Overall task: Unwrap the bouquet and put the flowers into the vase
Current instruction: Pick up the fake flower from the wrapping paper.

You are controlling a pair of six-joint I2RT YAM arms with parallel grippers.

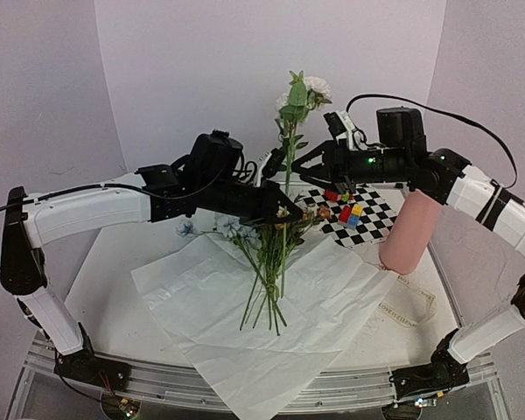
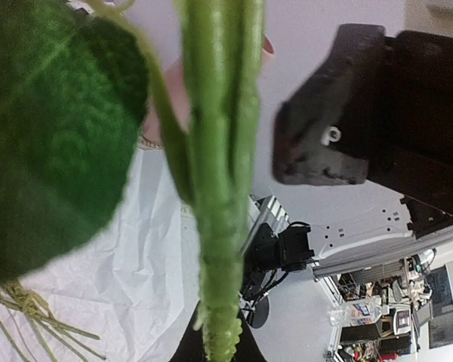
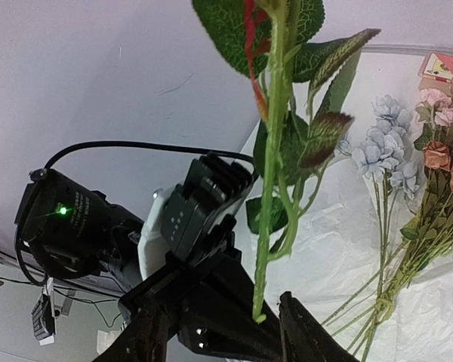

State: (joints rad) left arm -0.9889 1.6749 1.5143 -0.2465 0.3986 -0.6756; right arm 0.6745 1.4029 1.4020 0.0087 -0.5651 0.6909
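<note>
One flower [image 1: 308, 88] with a white bloom stands upright above the table, its green stem [image 2: 219, 188] pinched low down by my left gripper [image 1: 285, 210], which is shut on it. My right gripper [image 1: 284, 164] reaches in from the right, higher up the same stem [image 3: 266, 226]. Its jaws stand apart on either side, open, in the right wrist view [image 3: 217, 308]. The other flowers [image 1: 267, 262] lie as a tied bundle on the spread white paper [image 1: 332, 297]. The pink vase [image 1: 409, 232] stands at the right, beneath my right arm.
A checkerboard mat [image 1: 376, 214] with small coloured toy blocks [image 1: 350, 212] lies just behind the flowers, left of the vase. The paper sheet hangs over the table's near edge [image 1: 245, 389]. A loose printed ribbon [image 1: 411, 306] lies near the vase base.
</note>
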